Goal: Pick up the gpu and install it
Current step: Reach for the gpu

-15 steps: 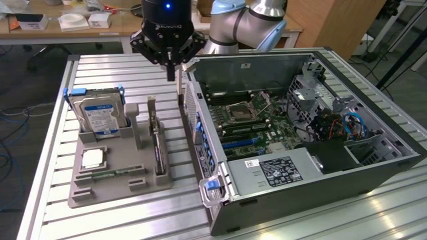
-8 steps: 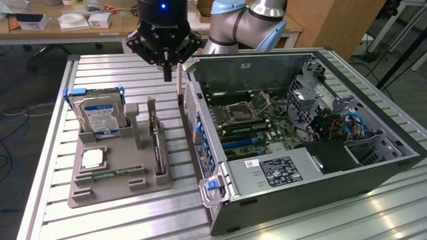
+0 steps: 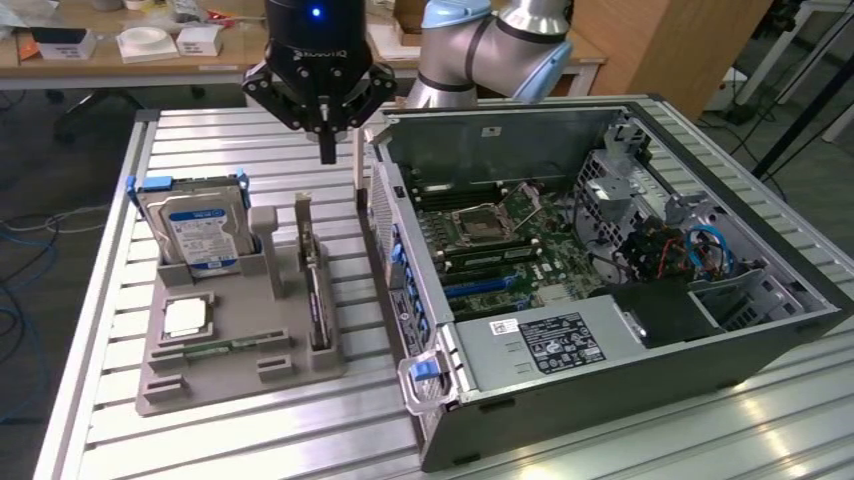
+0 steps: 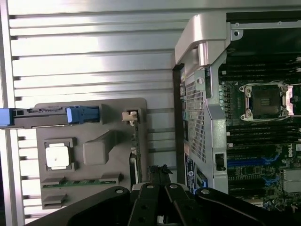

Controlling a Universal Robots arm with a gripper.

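Gpu [image 3: 318, 300] on edge in grey tray [image 3: 227, 382], clenched empty gripper [image 3: 327, 152] above it, beside computer case [image 3: 747, 350]

The exterior camera looks down slantwise over the whole desk [image 3: 200, 140]; my wrist camera faces straight down past my gripper [image 4: 159, 181], closer in. Both share the grey tray [image 3: 227, 375] and computer case [image 3: 601, 410]
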